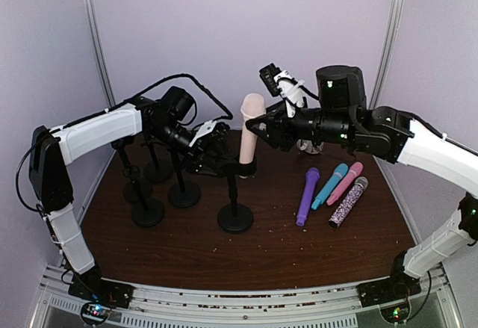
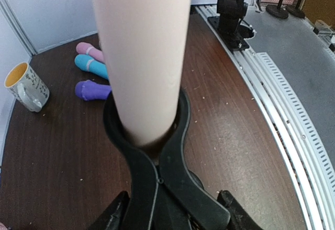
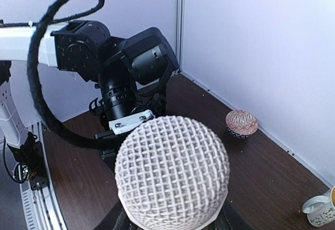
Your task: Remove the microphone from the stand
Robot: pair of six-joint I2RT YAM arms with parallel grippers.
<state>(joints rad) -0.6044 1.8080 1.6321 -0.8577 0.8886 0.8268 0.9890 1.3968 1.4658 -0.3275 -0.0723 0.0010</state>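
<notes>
Presently, microphone (image 1: 252, 107) sits in clip (image 2: 157, 183); left jaws flank clip, right jaws straddle microphone, whether either pinches cannot tell; spare stands (image 1: 148, 210) crowd left, loose microphones (image 1: 329, 186) lie right

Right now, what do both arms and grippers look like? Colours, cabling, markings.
Both have white shells on the long links and black joint housings. The left arm carries a black sleeved cable looping above its wrist; the right arm shows small green lights. The left gripper and right gripper are black with white plates. No readable markings.
</notes>
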